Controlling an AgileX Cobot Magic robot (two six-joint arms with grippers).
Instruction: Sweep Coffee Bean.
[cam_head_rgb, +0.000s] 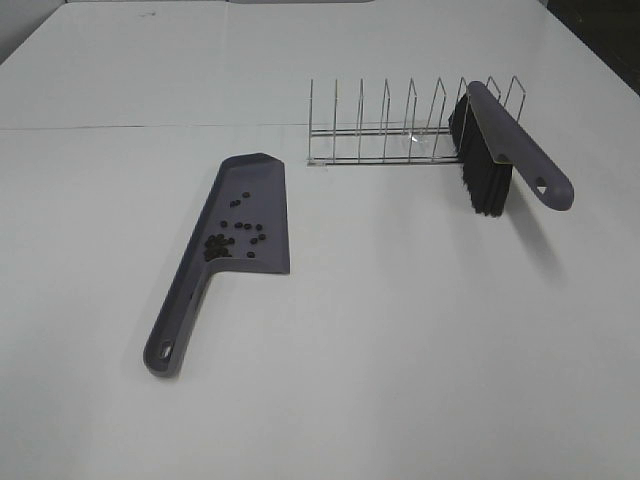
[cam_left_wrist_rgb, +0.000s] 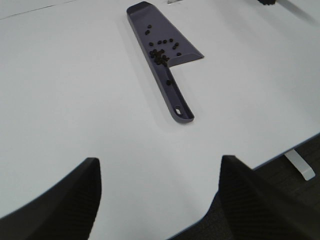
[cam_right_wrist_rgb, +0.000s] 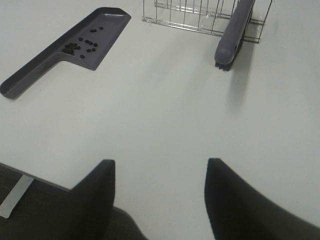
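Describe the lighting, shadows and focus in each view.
Exterior high: even, soft light; faint shadows under the dustpan and brush; coffee beans sharp. Left wrist: the gripper's fingers dark and blurred up close. Right wrist: a soft grey shadow beside the brush, fingers blurred.

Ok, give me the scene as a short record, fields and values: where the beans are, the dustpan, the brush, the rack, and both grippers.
coffee beans: lying in the dustpan, clustered toward its handle end; none seen on the table
dustpan: flat on the white table, handle toward the near edge
brush: propped in the wire rack, bristles down, handle sticking out
wire rack: standing behind the dustpan, toward the far side
left gripper: open, empty, clear of the dustpan
right gripper: open, empty, clear of the brush
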